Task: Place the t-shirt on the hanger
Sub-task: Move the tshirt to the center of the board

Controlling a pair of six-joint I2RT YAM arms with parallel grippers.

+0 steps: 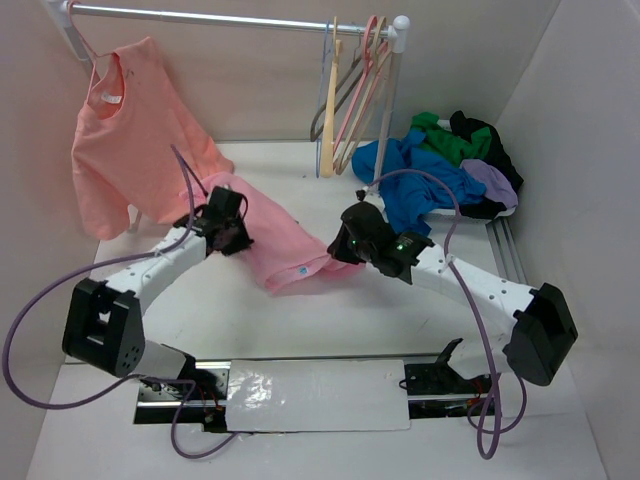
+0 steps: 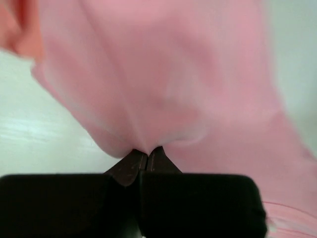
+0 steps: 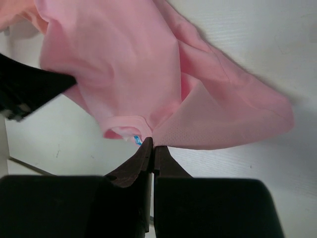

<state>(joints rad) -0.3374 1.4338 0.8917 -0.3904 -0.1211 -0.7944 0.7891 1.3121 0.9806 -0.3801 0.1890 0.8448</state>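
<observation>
The pink t-shirt (image 1: 275, 235) hangs bunched between my two grippers, just above the table. My left gripper (image 1: 232, 235) is shut on its upper left end; in the left wrist view the jaws (image 2: 146, 151) pinch a fold of the pink fabric (image 2: 173, 74). My right gripper (image 1: 335, 250) is shut on the lower right end, by the ribbed edge with the small teal mark (image 3: 137, 140); its jaws (image 3: 153, 144) hold the fabric (image 3: 129, 64). A thin bluish-grey wire hanger (image 1: 325, 120) hangs on the rail at the back right, left of the thicker hangers.
A salmon-orange shirt (image 1: 125, 130) hangs at the left of the rail (image 1: 230, 18). Cream and pink hangers (image 1: 360, 90) hang at its right end. A pile of blue, green and lilac garments (image 1: 440, 170) lies at the back right. A white panel (image 1: 315, 395) lies at the near edge.
</observation>
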